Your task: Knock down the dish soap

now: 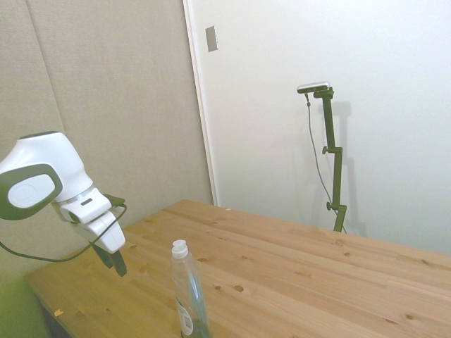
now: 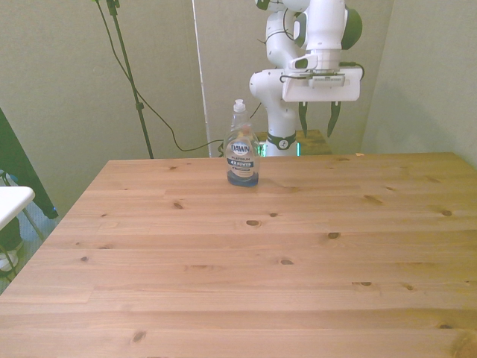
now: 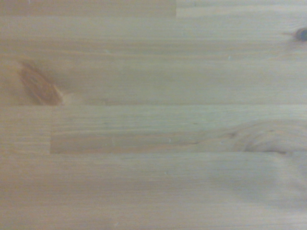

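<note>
In the front view, going left to right, the wooden table (image 2: pixel 223 253) fills the lower part, and the dish soap (image 2: pixel 241 148) comes first: it stands upright near the far edge, a little left of the middle, white cap up and printed label toward the camera, with only a shallow band of bluish liquid at its base. To the front view's right of it and higher up hangs the gripper (image 2: pixel 317 119), well apart from the bottle and clear of the table. Its two dark fingers point down with an open gap between them, and nothing is held.

In the side view the gripper (image 1: pixel 115 261) sits at the left, above the table's (image 1: pixel 296 267) near corner, and the dish soap (image 1: pixel 188 292) rises to its right at the bottom edge, not touching it. The wrist view shows only bare table planks (image 3: pixel 153 124) with a knot; the bottle is out of it.

The bottle is judged light, since it looks nearly empty, and tall over a narrow base, so it should tip easily. Its smooth clear plastic is probably slippery and slightly yielding. No grasp seems needed: a sideways push high on the body, near the shoulder or cap, should topple it, while a low push may merely slide it.
</note>
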{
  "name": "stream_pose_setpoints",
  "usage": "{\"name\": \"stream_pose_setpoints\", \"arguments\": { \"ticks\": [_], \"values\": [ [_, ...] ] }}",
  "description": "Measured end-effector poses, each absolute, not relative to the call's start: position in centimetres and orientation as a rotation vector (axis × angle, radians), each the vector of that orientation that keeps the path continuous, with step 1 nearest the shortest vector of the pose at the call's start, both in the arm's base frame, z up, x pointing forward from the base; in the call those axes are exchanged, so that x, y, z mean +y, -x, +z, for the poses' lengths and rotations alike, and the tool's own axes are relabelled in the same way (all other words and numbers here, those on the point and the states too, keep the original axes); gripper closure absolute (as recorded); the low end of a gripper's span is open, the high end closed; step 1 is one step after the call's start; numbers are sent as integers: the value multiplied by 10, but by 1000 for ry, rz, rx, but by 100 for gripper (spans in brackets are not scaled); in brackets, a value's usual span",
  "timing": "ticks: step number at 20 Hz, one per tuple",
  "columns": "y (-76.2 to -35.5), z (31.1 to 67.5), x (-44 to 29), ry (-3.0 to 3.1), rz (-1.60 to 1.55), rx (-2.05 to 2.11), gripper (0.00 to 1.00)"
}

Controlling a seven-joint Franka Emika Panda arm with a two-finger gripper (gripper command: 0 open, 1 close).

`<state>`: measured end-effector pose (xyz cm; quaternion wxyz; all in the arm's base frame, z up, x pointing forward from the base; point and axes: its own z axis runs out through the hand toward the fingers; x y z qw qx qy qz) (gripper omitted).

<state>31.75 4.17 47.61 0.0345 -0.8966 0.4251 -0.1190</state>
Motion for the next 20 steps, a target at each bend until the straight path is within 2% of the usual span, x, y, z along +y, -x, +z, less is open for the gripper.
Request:
{"name": "stream_pose_setpoints", "arguments": {
  "ticks": [12,20],
  "values": [
    [-274,518,-53,2639,-476,1578,100],
    [-275,511,-115,2606,-569,1716,100]
  ]
}}
